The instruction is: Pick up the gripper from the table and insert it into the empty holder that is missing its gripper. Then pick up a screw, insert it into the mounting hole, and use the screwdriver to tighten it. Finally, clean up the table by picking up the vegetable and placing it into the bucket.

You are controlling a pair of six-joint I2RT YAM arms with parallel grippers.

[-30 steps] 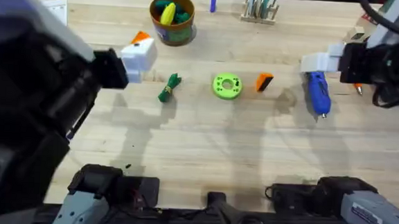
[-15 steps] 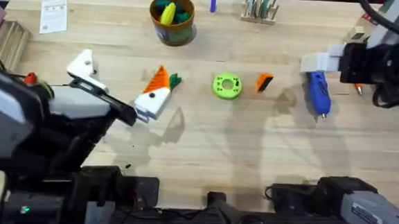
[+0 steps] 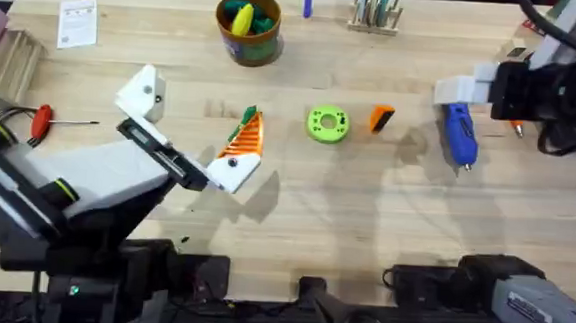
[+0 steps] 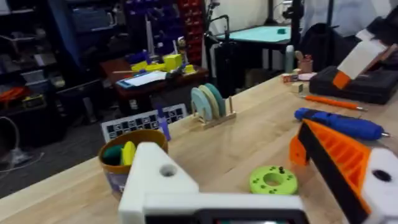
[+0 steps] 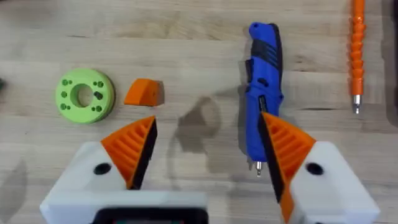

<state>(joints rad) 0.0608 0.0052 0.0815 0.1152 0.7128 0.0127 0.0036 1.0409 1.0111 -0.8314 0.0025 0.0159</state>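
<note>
From my remote seat I see a pale wooden table [image 3: 365,216] with visible plank seams, evenly lit. Beyond its far edge the room is dim — a dark desk [image 4: 146,74] strewn with papers and yellow items, blue storage bins [image 4: 155,18] behind it, and a teal-topped table [image 4: 261,34] farther back.

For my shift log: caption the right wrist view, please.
Open right claw hovering above the blue screwdriver, with the loose orange tip and green disc alongside.
</note>
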